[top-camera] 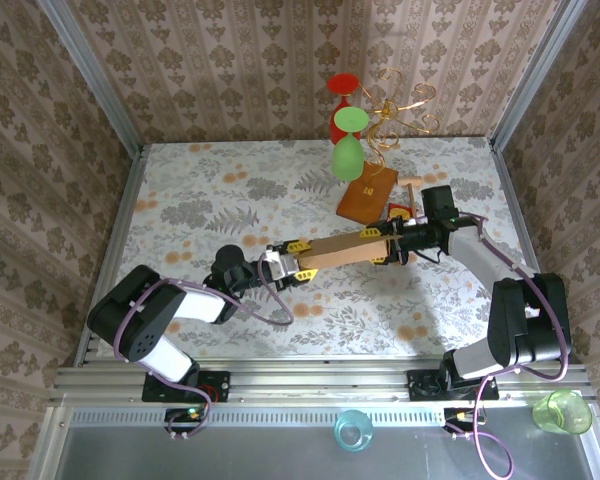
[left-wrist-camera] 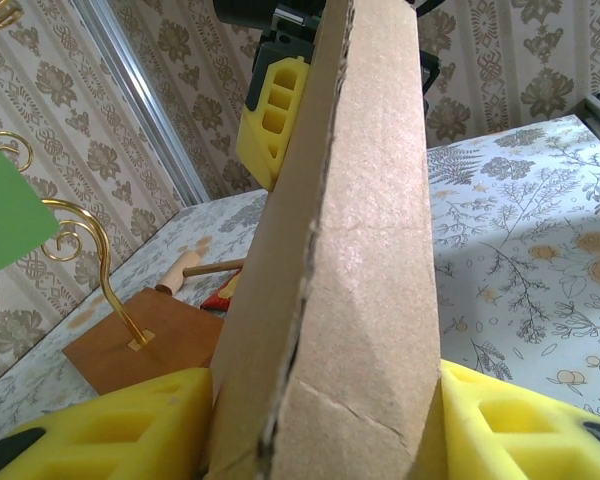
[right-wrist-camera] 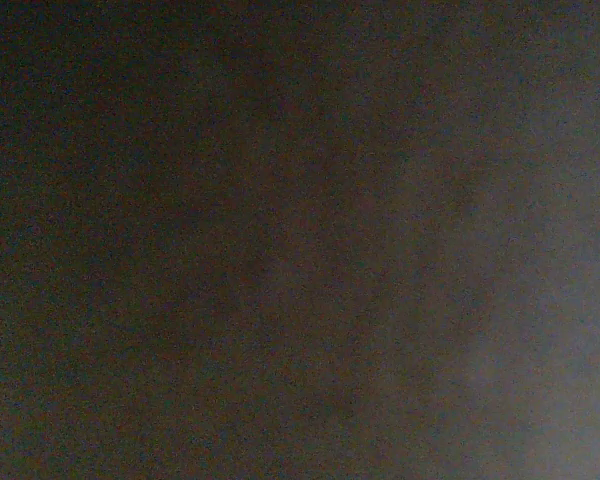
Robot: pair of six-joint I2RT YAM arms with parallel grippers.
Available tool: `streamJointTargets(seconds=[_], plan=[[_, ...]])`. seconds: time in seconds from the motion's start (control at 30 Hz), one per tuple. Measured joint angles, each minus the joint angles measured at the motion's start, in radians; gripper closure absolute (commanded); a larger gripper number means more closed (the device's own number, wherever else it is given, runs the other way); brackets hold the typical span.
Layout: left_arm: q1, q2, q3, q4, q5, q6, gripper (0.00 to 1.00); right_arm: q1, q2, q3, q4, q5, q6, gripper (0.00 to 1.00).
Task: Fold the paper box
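Item: paper box (top-camera: pixel 340 250), light-brown cardboard, held up in the air. Location: mid-bench (top-camera: pixel 200 200), spanning between the two hands, just in front of a reddish wooden block (top-camera: pixel 367 198) that carries a gold wire stand (top-camera: pixel 385 130).
Left hand (top-camera: pixel 295 265): pinching the box's near end, yellow fingers (left-wrist-camera: pixel 110 425) pressed to both faces.
Right hand (top-camera: pixel 390 238): at the far end, yellow fingers on both sides of the box. Its grip cannot be told.
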Motion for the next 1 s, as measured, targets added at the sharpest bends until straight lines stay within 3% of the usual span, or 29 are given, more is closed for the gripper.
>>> streamJointTargets(seconds=[0.2, 0.47, 0.6, 0.73, 0.87, 1.0], plan=[[0.003, -0.056, 0.000, -0.074, -0.024, -0.057, 0.49, -0.044, -0.023, 0.004, 0.011, 0.011, -0.010, 0.29], [0.003, -0.214, 0.007, -0.310, -0.084, -0.083, 0.49, -0.167, -0.214, 0.002, 0.021, 0.027, -0.021, 0.23], [0.003, -0.251, 0.010, -0.412, -0.107, -0.094, 0.50, -0.235, -0.263, 0.002, 0.043, 0.026, -0.043, 0.29], [0.003, -0.305, 0.016, -0.516, -0.132, -0.114, 0.54, -0.252, -0.285, 0.035, -0.048, 0.115, -0.207, 0.35], [0.016, -0.349, 0.018, -0.581, -0.150, -0.140, 0.56, -0.180, -0.373, 0.047, -0.106, 0.288, -0.394, 0.45], [0.023, -0.360, 0.018, -0.600, -0.154, -0.153, 0.58, -0.080, -0.439, -0.003, -0.039, 0.423, -0.537, 0.53]])
